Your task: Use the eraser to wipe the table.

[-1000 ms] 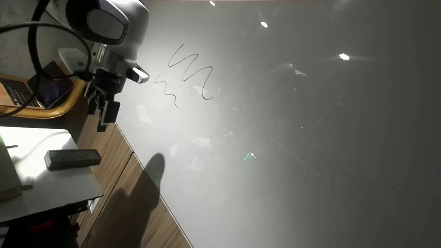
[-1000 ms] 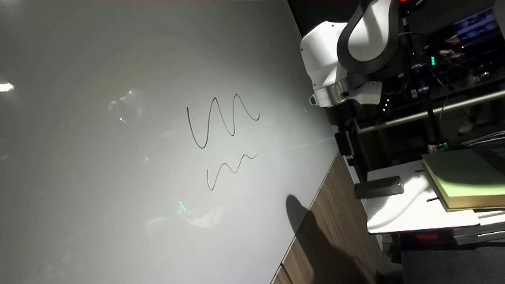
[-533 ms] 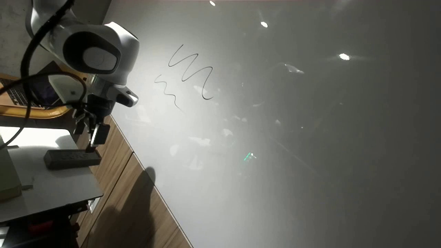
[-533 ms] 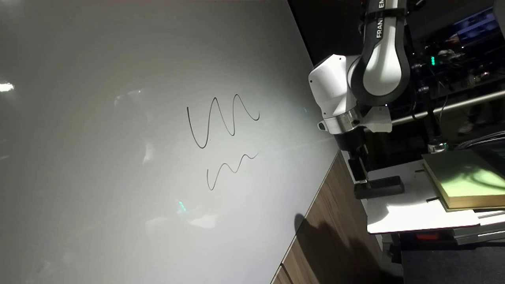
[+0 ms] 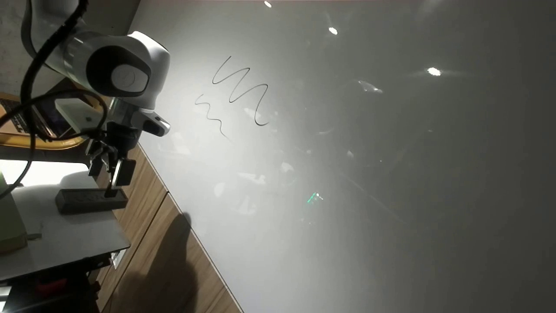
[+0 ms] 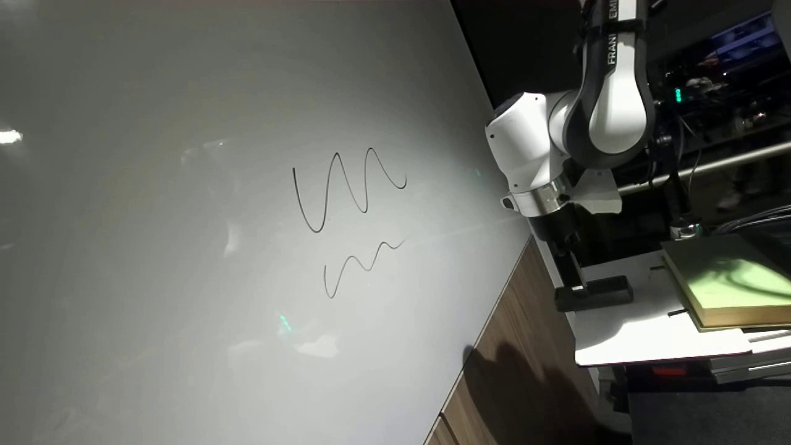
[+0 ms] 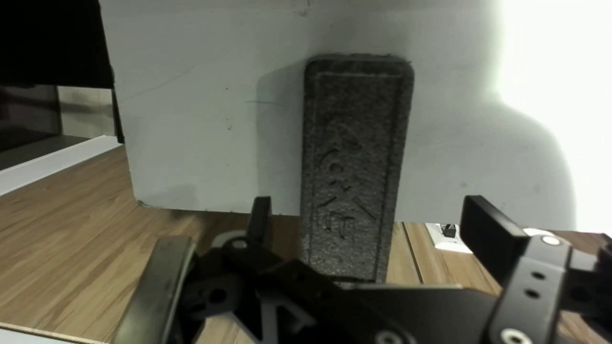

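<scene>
The eraser (image 7: pixel 356 143), a dark grey bar with faint embossed marks, lies on the small white desk and sticks out past its edge. In the wrist view my gripper (image 7: pixel 366 200) stands open, its fingers (image 7: pixel 495 234) on either side of the eraser's overhanging end with space between. Both exterior views show the gripper (image 5: pixel 102 181) over that end of the eraser (image 5: pixel 82 203); whether a fingertip touches it I cannot tell. The table (image 5: pixel 347 243), a wide glossy grey-white surface, bears two black squiggles (image 6: pixel 366 185), one larger and darker.
A green book (image 6: pixel 729 278) lies on the white desk (image 6: pixel 661 349) behind the eraser. Wood-brown panelling (image 5: pixel 143 243) runs between desk and table. Beyond the arm sits an open laptop (image 5: pixel 50 119) on a yellow-edged seat. A black cable (image 5: pixel 32 87) loops along the arm.
My gripper has come down from above the desk to the eraser's overhanging end, mostly in the earlier half second, with only a slight shift since. The eraser and squiggles have stayed put.
</scene>
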`<state>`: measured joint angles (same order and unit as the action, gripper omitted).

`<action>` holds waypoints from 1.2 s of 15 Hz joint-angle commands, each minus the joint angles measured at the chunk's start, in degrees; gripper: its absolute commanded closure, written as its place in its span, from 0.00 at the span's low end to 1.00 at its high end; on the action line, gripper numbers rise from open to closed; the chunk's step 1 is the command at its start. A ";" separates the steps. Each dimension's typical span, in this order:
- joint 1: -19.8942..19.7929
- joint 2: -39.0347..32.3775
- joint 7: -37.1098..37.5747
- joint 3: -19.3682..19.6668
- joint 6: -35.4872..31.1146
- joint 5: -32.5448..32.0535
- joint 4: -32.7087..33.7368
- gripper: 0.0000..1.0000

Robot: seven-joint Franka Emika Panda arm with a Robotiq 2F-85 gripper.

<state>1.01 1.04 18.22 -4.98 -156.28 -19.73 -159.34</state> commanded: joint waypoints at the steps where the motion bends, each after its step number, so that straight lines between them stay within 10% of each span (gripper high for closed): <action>1: 1.75 -0.98 -0.53 -0.23 -0.28 3.50 -0.01 0.00; 18: 0.47 -1.71 -2.12 3.09 0.21 5.05 0.00 0.00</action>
<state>1.90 -0.56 17.92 -2.80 -156.29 -15.54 -159.37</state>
